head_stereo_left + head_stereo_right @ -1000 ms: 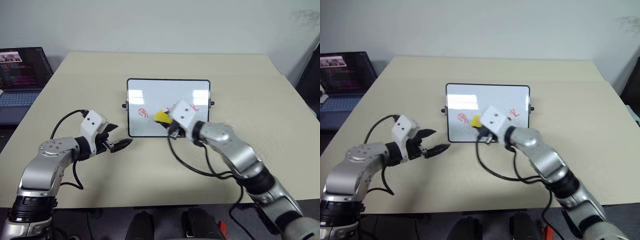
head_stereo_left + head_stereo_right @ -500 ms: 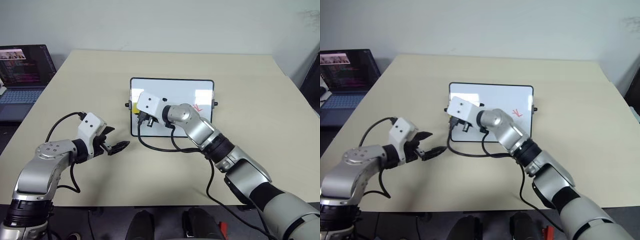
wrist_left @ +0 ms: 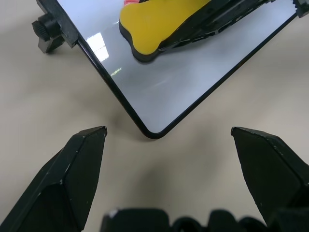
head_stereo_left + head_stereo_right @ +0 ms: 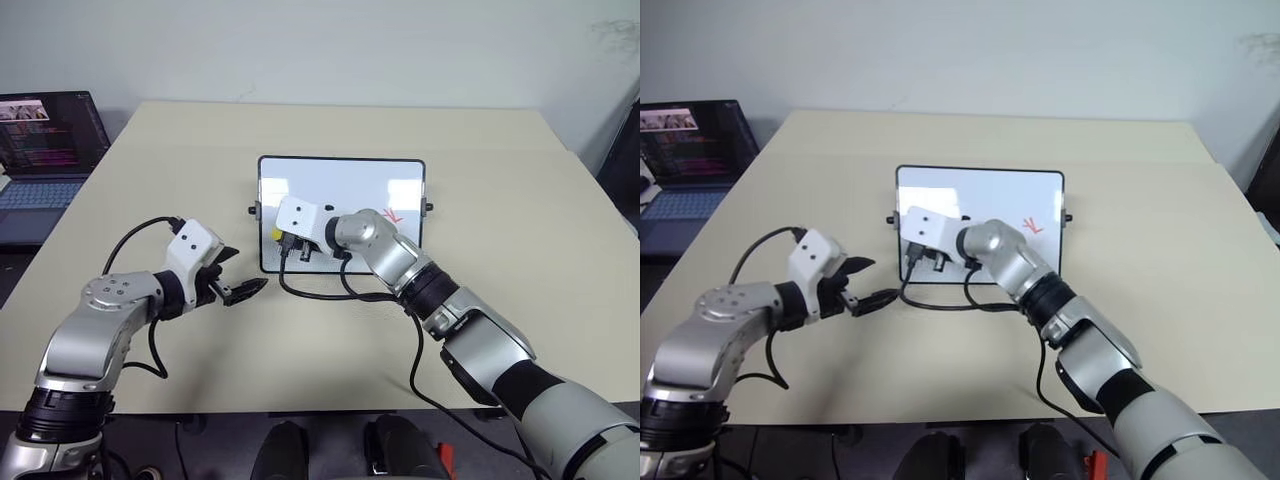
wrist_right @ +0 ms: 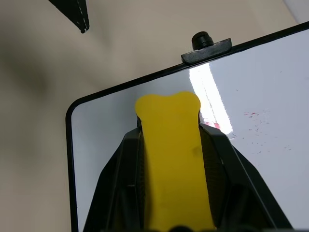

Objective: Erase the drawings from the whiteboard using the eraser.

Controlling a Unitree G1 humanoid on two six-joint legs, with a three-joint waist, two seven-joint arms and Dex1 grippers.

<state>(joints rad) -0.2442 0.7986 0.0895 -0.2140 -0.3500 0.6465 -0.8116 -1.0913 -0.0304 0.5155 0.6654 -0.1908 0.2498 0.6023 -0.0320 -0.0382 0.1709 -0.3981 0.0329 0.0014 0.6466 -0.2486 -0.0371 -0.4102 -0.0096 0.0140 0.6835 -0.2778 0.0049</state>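
The whiteboard (image 4: 350,190) lies flat in the middle of the table. One red drawing (image 4: 392,214) shows near its right edge. My right gripper (image 4: 285,243) is shut on the yellow eraser (image 5: 169,145), which rests on the board close to its near-left corner. Faint red specks (image 5: 256,126) dot the board beside the eraser. Left of the board, my left gripper (image 4: 240,272) hovers low over the table with its fingers (image 3: 84,159) open and nothing between them. It points at the board's near-left corner (image 3: 152,133).
A laptop (image 4: 40,150) with a lit screen sits off the table's far left corner. A black cable (image 4: 330,295) from my right wrist trails over the table just in front of the board. The beige table (image 4: 500,200) stretches bare to the right and behind the board.
My right gripper swept the eraser leftward across the board, from its middle to its left edge. The middle red scribble no longer shows, but a bit of the left one still does. My left gripper stayed put.
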